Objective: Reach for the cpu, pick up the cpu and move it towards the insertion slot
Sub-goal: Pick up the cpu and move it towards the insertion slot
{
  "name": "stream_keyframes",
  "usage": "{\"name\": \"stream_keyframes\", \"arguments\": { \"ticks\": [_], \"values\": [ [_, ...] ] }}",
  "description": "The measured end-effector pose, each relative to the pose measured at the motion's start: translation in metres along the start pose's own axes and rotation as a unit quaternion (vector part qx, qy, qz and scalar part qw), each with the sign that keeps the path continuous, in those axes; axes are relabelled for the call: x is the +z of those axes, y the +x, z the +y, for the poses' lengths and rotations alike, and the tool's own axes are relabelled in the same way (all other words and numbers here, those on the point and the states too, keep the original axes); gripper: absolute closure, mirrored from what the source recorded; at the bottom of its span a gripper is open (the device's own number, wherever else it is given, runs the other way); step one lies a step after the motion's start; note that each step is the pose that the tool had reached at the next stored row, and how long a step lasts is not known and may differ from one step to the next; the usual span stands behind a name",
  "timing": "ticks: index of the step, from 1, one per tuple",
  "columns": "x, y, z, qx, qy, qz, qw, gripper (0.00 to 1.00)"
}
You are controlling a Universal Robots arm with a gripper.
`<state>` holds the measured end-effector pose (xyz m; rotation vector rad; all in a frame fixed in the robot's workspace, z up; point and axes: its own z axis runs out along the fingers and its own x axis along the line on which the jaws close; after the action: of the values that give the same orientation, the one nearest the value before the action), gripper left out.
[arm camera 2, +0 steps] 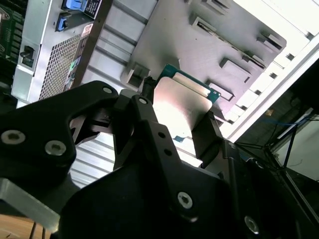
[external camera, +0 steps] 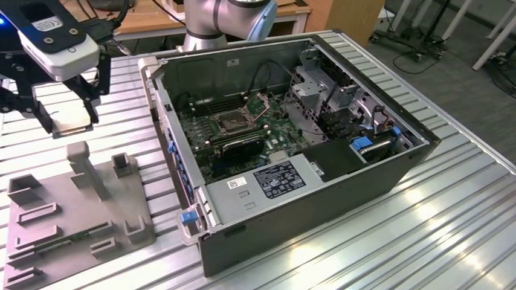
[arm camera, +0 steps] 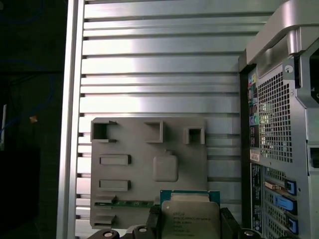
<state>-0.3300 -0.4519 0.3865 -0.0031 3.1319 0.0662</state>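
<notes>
Silvery cpu (arm camera: 190, 221), pinched tight in our gripper (external camera: 69, 124) beside the computer case (external camera: 339, 205), could slip if we bump that case.

The claw (external camera: 69, 125) hangs high at the exterior view's left, above the ribbed metal desk (external camera: 387, 241). Its two black fingers press against the sides of the cpu (external camera: 69, 113), which is held clear of the grey tray (external camera: 81, 202) lying on the desk below it. A narrow green strip (external camera: 64, 240) rests in one of the tray's recesses. To the exterior view's right of the tray, the open computer case (external camera: 379, 175) lies on its side. The insertion slot (external camera: 228, 123) sits in its green board, well apart from the claw. The arm's base (external camera: 214, 21) stands behind the case.
</notes>
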Motion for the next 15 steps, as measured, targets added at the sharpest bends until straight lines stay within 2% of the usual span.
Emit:
{"name": "stream_keyframes", "arguments": {
  "ticks": [8, 15],
  "values": [
    [0.0001, -0.0105, 0.0000, 0.000, 0.0000, 0.0000, 1.00000, 0.45],
    [0.0001, -0.0113, 0.0000, 0.000, 0.0000, 0.0000, 1.00000, 0.45]
  ]
}}
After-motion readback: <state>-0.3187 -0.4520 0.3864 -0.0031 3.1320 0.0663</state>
